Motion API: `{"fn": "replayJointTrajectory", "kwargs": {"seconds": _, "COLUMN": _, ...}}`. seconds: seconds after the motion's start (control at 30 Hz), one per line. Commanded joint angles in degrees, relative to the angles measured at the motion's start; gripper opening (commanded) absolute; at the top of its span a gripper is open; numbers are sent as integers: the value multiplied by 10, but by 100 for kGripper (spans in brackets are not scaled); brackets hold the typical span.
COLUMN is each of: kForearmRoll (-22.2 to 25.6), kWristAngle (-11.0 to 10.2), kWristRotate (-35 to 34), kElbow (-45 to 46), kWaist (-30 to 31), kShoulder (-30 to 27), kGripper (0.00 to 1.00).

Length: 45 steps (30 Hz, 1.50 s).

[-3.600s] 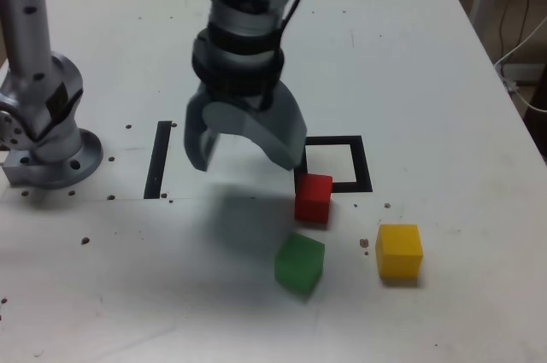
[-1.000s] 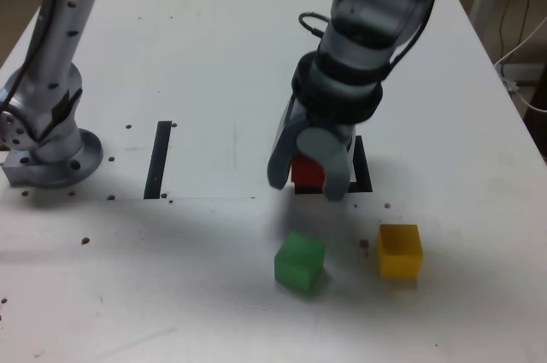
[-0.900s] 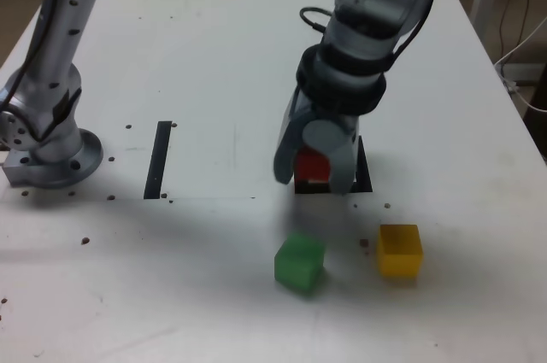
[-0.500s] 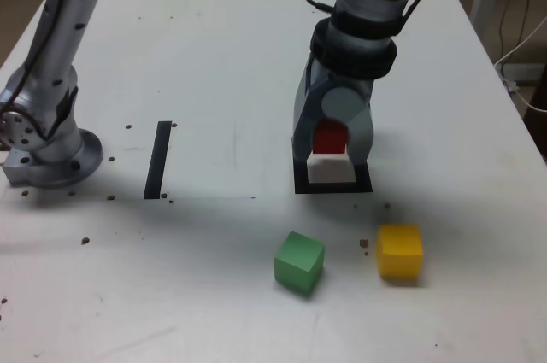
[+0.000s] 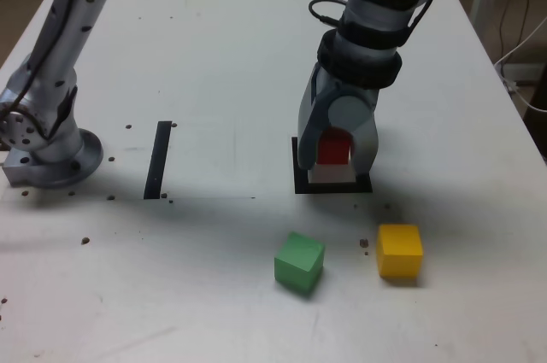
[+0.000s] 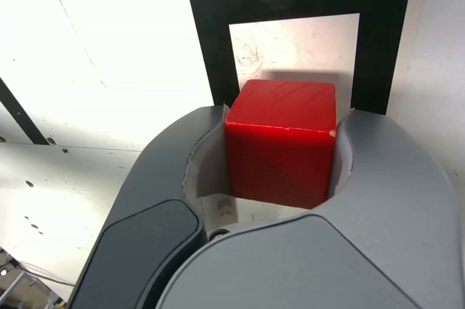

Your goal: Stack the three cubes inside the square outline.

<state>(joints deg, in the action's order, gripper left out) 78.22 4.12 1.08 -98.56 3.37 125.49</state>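
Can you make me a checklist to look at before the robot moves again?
1. Red cube held between the jaws: ok.
2. Red cube over the black square's white middle: cannot tell; it looks close.
3. Red cube down on the table: not yet, its bottom is still above it.
4. Green cube on the stack: not ok, it sits outside the square.
5. Yellow cube on the stack: not ok, outside too.

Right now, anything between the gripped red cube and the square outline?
Nothing visible. The gripper holds the small red matte cube over the thick black square outline, and only white tabletop shows inside it. The green matte cube and yellow matte cube sit outside the outline.
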Motion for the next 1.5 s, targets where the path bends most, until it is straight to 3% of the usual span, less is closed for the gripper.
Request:
{"fn": "replayJointTrajectory", "kwargs": {"seconds": 0.0, "kForearmRoll": -1, "kWristAngle": 3, "kWristRotate": 2, "kElbow": -2, "kWaist": 0, "kShoulder": 6, "kGripper": 21}}
{"fn": "replayJointTrajectory", "kwargs": {"seconds": 0.83, "kForearmRoll": -15, "kWristAngle": 7, "kWristRotate": 14, "kElbow": 7, "kWaist": -3, "kShoulder": 21, "kGripper": 22}}
{"fn": "replayJointTrajectory", "kwargs": {"seconds": 0.9, "kForearmRoll": -16, "kWristAngle": 7, "kWristRotate": 16, "kElbow": 8, "kWaist": -4, "kShoulder": 22, "kGripper": 34}}
{"fn": "replayJointTrajectory", "kwargs": {"seconds": 1.03, "kForearmRoll": -21, "kWristAngle": 7, "kWristRotate": 20, "kElbow": 9, "kWaist": -4, "kShoulder": 23, "kGripper": 77}}
{"fn": "replayJointTrajectory", "kwargs": {"seconds": 1.1, "kForearmRoll": -22, "kWristAngle": 7, "kWristRotate": 21, "kElbow": 9, "kWaist": -4, "kShoulder": 23, "kGripper": 93}}
{"fn": "replayJointTrajectory", "kwargs": {"seconds": 1.17, "kForearmRoll": -23, "kWristAngle": 7, "kWristRotate": 21, "kElbow": 9, "kWaist": -4, "kShoulder": 23, "kGripper": 97}}
{"fn": "replayJointTrajectory", "kwargs": {"seconds": 1.47, "kForearmRoll": -23, "kWristAngle": 7, "kWristRotate": 22, "kElbow": 10, "kWaist": -4, "kShoulder": 23, "kGripper": 99}}
